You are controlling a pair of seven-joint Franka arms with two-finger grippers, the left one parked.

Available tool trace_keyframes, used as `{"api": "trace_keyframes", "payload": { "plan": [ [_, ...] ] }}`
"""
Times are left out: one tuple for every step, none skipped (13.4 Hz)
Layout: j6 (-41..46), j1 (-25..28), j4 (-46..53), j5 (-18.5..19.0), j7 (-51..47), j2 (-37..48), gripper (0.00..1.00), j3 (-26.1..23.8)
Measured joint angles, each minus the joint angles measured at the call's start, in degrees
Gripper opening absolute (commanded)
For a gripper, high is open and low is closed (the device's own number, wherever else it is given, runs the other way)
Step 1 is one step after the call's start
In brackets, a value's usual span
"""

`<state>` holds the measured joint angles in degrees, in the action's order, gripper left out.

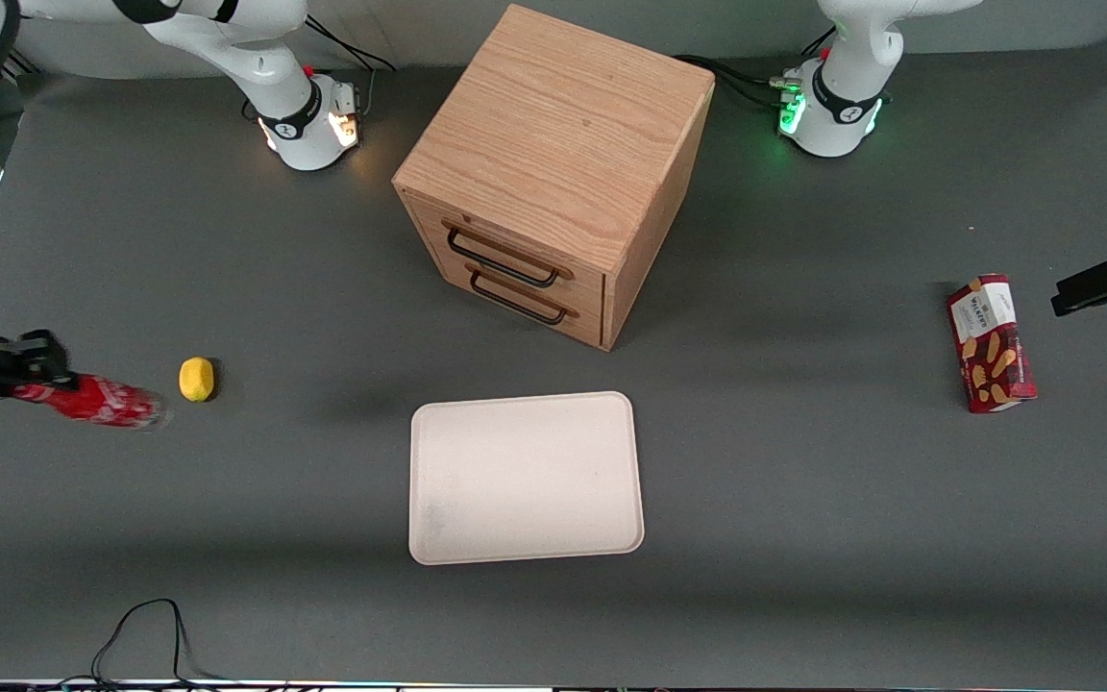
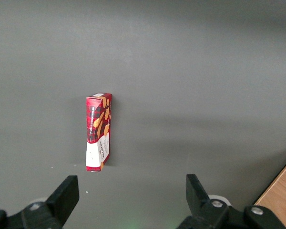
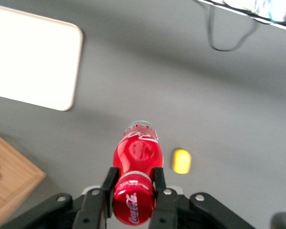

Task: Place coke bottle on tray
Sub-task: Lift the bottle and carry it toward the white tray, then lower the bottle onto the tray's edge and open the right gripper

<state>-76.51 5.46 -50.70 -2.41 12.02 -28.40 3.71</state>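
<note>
Gripping the coke bottle [image 1: 97, 400] near its capped end, the gripper [image 1: 20, 370] is sitting at the working arm's end of the table, at the very edge of the front view. Its two fingers [image 3: 108, 187] are pressing against either side of the bottle's upper body, closed only as far as the bottle's width allows, as the right wrist view is showing. The bottle [image 3: 135, 179] is hanging nearly upright, with its silvery base pointing away from the gripper toward the grey table [image 1: 803, 538], on which the lemon is sitting. In the right wrist view the lemon [image 3: 181, 161] is appearing close to the bottle's lower end. The bottle is not touching the table. The arm's white links are reaching down along the edge of the front view, with the hand pointing almost straight down so that the bottle is pointing down at the table.

The tray [image 1: 525, 476] is lying flat near the middle of the table, well apart from the bottle, with nothing on it. The wooden two-drawer cabinet [image 1: 553, 168] is standing farther from the front camera than the tray. A red biscuit box [image 1: 991, 343] is lying toward the parked arm's end of the table.
</note>
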Motion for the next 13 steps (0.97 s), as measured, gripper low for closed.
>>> {"api": "trace_keyframes", "payload": {
  "plan": [
    [-0.33,0.13,-0.03,0.53,-4.48,-0.10,0.03,-3.59],
    [-1.40,0.25,-0.12,0.82,-8.57,-0.28,0.03,-6.70],
    [-3.01,0.32,-0.28,1.12,-12.43,-0.66,0.04,-9.47],
    [-4.67,0.29,-0.42,1.48,-15.57,-1.36,0.05,-11.74],
    [-6.67,0.20,-0.53,2.18,-18.58,-2.52,0.06,-14.20],
    [-8.87,0.18,-0.71,3.35,-21.46,-4.04,0.07,-16.73],
    [-11.34,0.18,-0.98,5.09,-24.23,-5.88,0.07,-19.50],
    [-13.76,0.28,-1.12,7.13,-26.33,-7.86,0.07,-21.97],
    [-16.29,0.46,-1.18,9.44,-27.79,-10.12,0.08,-24.02],
    [-18.66,0.74,-1.22,11.28,-28.27,-12.27,0.08,-25.21],
    [-20.88,1.11,-1.25,12.63,-28.34,-14.24,0.10,-25.71],
    [-23.03,1.49,-1.27,13.62,-28.41,-16.09,0.11,-25.90],
    [-25.05,1.79,-1.30,14.11,-28.50,-17.72,0.11,-25.94]
  ]
}}
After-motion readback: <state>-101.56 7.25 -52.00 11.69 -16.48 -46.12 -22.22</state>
